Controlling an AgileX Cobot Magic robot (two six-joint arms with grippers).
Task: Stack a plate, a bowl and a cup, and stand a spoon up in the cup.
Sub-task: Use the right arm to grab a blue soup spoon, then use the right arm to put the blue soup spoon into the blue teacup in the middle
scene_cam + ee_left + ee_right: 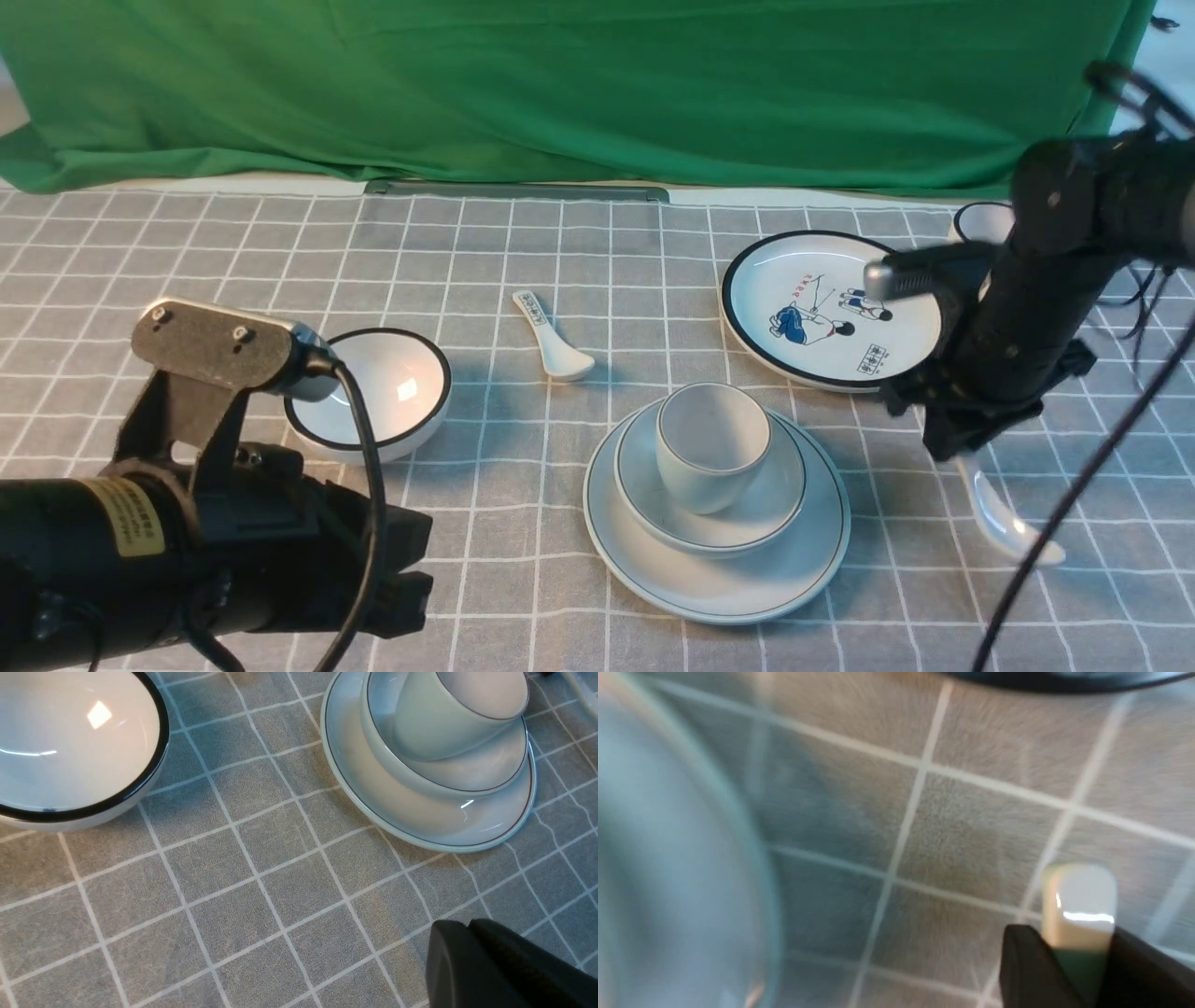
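Observation:
The plate lies at the centre front with the bowl in it and the cup upright in the bowl. The same stack shows in the left wrist view: plate, bowl, cup. My right gripper is just right of the stack, shut on the handle of the white spoon. The spoon hangs tilted with its scoop low over the cloth. Its handle end sticks out between the jaws of my right gripper. My left gripper is shut and empty at the front left, and it also shows in the left wrist view.
A black-rimmed white bowl sits at the left. A short printed spoon lies behind the stack. A cartoon plate and a black-rimmed cup are at the back right. A green cloth hangs behind the table.

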